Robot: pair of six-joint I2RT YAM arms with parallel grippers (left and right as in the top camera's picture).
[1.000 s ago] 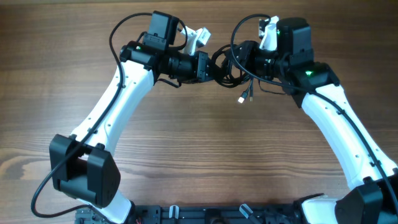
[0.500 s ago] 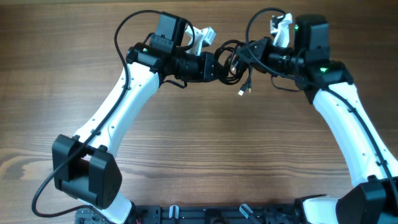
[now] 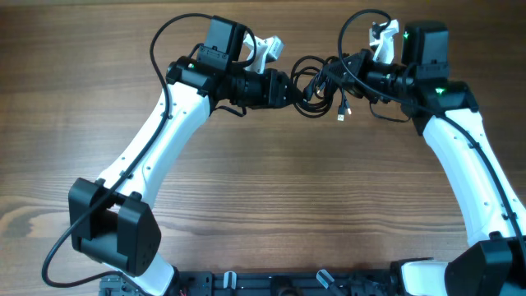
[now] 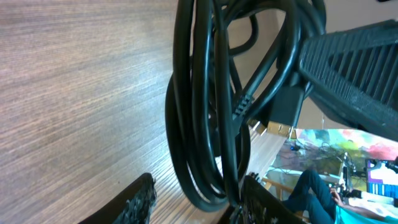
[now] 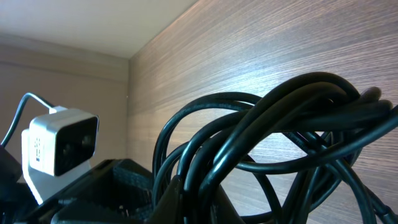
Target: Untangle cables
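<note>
Currently cables (image 4: 196,124) bunched between tools: right tool (image 3: 335,74) clamped on them, left tool (image 3: 289,86) parted around loops.

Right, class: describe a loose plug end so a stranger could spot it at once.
At the far side of the wooden table, the white left arm and right arm nearly meet at a black cable bundle. One cord drops from it toward the near side, ending in a small plug: one of the free ends, pale-tipped, while the rest is looped.
</note>
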